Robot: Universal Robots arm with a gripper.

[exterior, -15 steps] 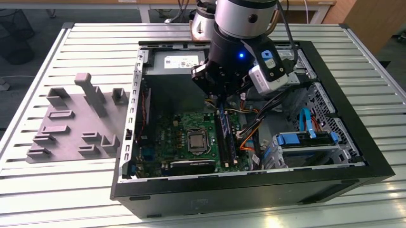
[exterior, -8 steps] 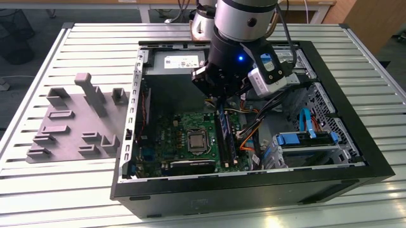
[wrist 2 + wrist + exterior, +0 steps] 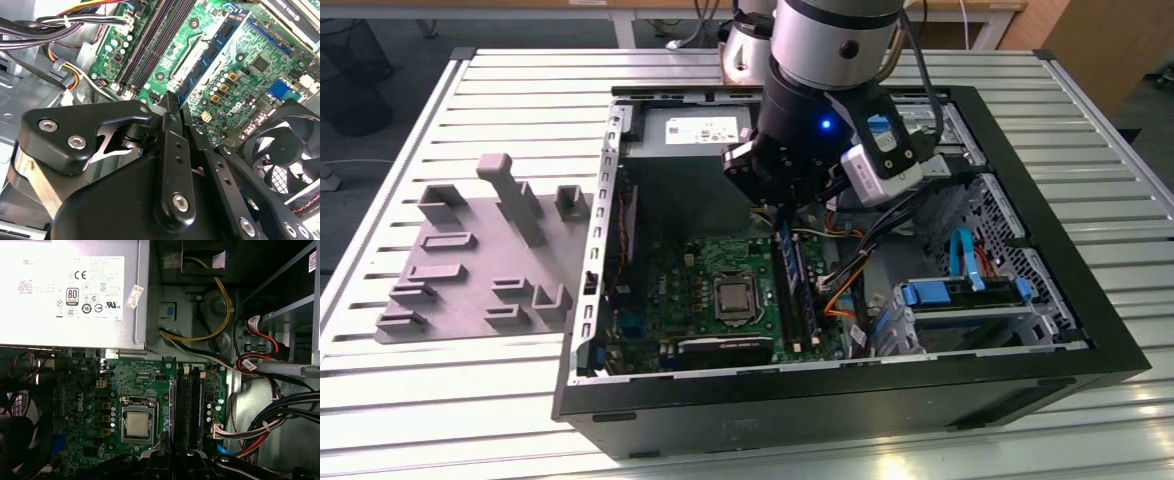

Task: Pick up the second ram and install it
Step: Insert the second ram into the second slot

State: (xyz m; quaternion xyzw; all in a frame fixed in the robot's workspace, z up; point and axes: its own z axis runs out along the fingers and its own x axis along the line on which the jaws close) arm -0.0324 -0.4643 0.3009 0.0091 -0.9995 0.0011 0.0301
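A blue-green memory stick (image 3: 212, 47) is held in my gripper above the green motherboard (image 3: 680, 290). It also shows in the first wrist view (image 3: 170, 410). One of the long black slots (image 3: 150, 45) below it holds another memory stick. The second ram is the one in my gripper. My gripper (image 3: 170, 100) hangs low inside the open computer case (image 3: 1067, 340), just above the far end of those slots (image 3: 190, 405). Its fingers (image 3: 167, 150) are nearly closed with the held stick between them. The exterior view has the gripper (image 3: 781, 218) over the far end of the slot row.
A silver power supply (image 3: 70, 290) fills the case's back end. Bundled cables (image 3: 270, 425) run beside the slots, and a black fan (image 3: 285, 150) sits at the board's other side. A blue drive cage (image 3: 961, 290) stands to the exterior view's right and a grey fixture (image 3: 480, 260) lies outside the case.
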